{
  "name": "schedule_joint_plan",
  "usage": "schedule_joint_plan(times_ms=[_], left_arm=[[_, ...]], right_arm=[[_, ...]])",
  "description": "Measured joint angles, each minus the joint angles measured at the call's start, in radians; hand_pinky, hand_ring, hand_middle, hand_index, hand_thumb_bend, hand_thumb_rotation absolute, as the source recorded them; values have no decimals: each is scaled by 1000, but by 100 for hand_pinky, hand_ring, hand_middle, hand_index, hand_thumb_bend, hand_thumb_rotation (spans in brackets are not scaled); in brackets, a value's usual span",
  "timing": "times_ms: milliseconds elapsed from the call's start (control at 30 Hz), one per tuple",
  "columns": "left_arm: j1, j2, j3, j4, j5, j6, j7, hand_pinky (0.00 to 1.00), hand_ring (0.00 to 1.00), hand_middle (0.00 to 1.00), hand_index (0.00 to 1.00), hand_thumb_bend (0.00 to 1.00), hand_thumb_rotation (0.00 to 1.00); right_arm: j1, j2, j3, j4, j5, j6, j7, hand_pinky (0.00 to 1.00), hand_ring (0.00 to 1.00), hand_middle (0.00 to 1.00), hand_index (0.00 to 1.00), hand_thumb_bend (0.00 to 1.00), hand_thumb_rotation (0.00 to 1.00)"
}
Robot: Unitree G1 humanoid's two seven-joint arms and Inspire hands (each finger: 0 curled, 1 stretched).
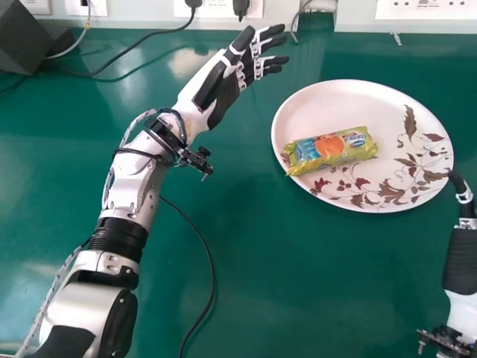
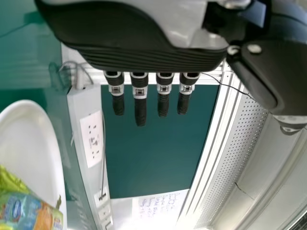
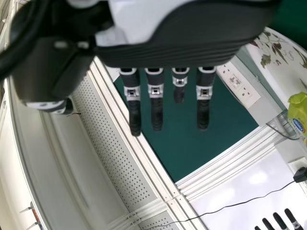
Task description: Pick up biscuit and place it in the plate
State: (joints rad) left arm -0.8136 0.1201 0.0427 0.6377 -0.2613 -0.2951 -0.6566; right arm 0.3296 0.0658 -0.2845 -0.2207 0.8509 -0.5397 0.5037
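Note:
My left hand (image 1: 237,68) is over the table to the left of the plate, with straight fingers and nothing in it; in the left wrist view the left hand (image 2: 140,98) also has its fingers extended. The biscuit packet (image 1: 331,151), yellow-green with an orange and blue print, lies on the left part of the white floral plate (image 1: 350,104). That biscuit packet (image 2: 29,211) appears in the left wrist view too. At the plate's lower right edge is my right hand (image 1: 463,195), apart from the biscuit; the right hand (image 3: 156,100) shows straight, empty fingers in the right wrist view.
Sockets and a trunking strip (image 1: 313,22) run along the table's back edge. A dark box (image 1: 28,37) with cables stands at the back left. A black cable (image 1: 212,276) lies on the green table (image 1: 261,276) beside my left forearm.

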Motion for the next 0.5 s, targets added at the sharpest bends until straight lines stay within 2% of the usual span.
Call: schedule_joint_plan(times_ms=[100,200,267,500], left_arm=[[24,0,12,-36,-32,46,-4,93,88,97,95,100,62],[48,-1,18,-73,-55,87,-7,90,87,96,96,100,62],[70,-2,23,-119,-82,144,-7,89,87,97,95,100,62],[144,-4,40,-252,-156,295,17,91,88,97,96,100,63]], right_arm=[[1,0,-1,-2,0,7,0,60,81,83,74,74,0],[1,0,-2,-3,-1,9,0,68,81,82,73,77,0],[2,0,-3,-3,-2,10,-1,71,82,82,73,77,0],[3,1,-2,-4,-14,11,-11,71,80,79,72,77,0]])
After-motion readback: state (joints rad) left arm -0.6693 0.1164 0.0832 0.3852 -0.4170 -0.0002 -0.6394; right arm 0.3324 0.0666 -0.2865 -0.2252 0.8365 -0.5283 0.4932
